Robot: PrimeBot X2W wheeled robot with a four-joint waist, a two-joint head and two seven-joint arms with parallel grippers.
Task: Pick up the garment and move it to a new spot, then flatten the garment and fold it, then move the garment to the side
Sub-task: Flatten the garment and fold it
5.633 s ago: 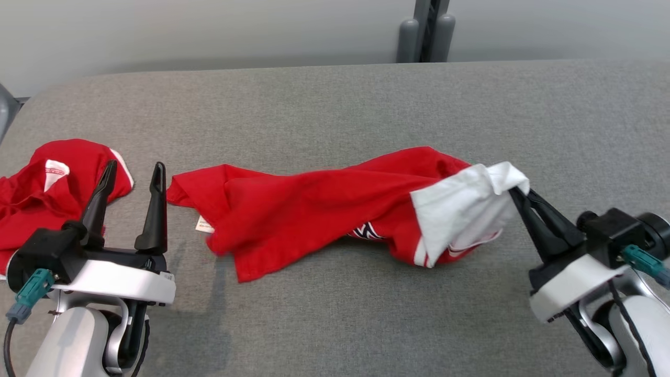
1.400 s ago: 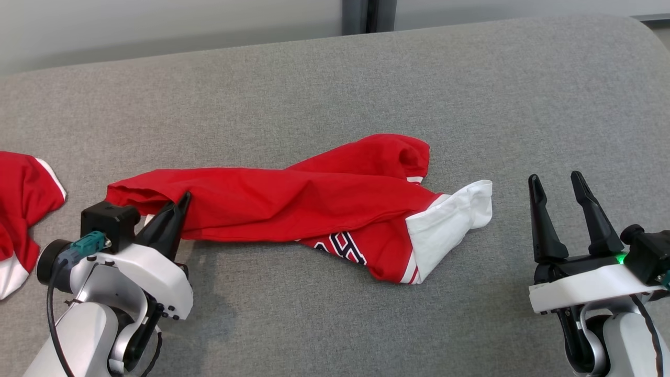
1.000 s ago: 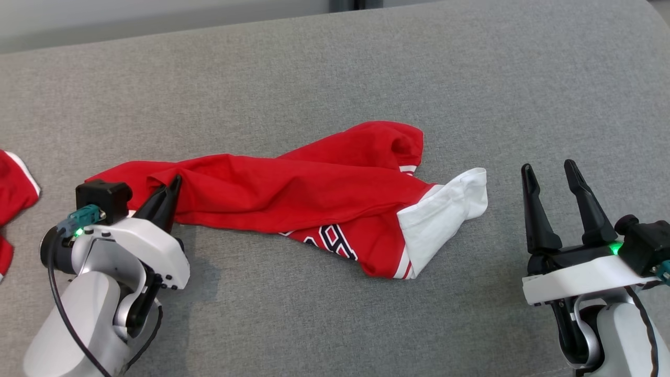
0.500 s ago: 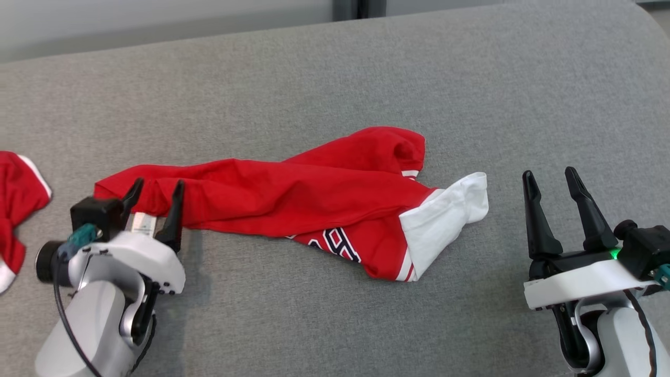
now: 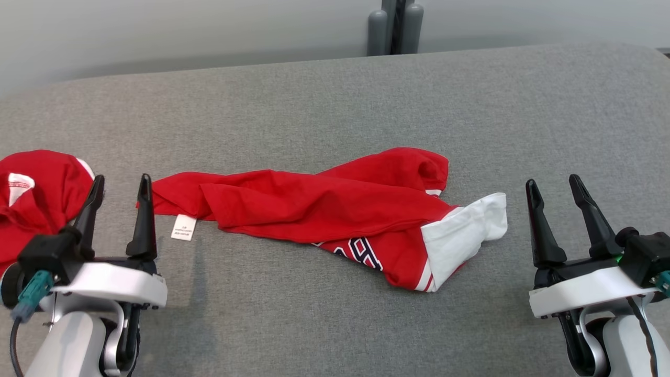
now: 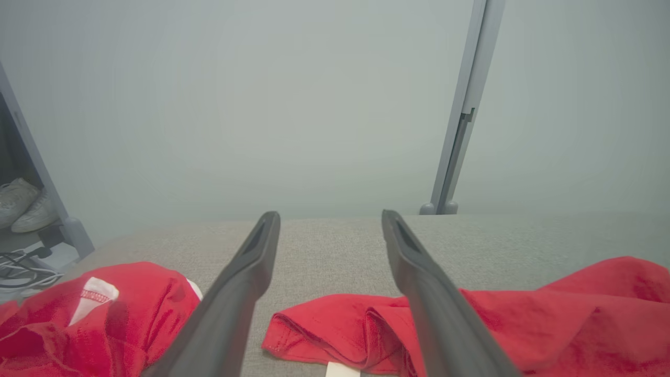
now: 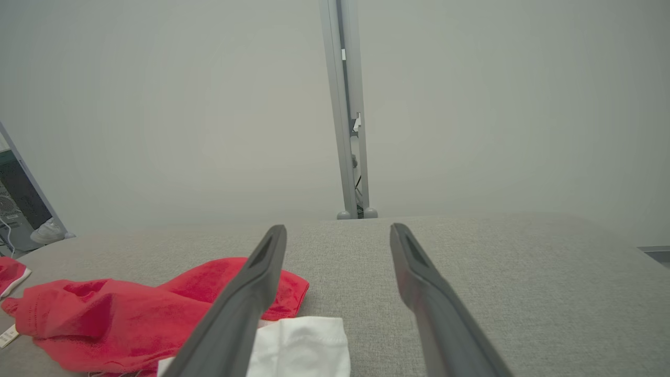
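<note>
garment (image 5: 314,209) is now free of both arms. nearest, the left gripper (image 5: 121,178), clamped on the red hem a second ago, has sprung wide and drawn back, empty, its fingertips just left of the hem. the right gripper (image 5: 553,179) stands just as wide and empty, well right of the white sleeve (image 5: 466,235). between them the garment lies twisted like a rope on the grey surface (image 5: 335,104), its label (image 5: 183,228) showing. the move to a new spot looks done, so flattening comes next. a second red shirt (image 5: 36,193) sits at far left.
</note>
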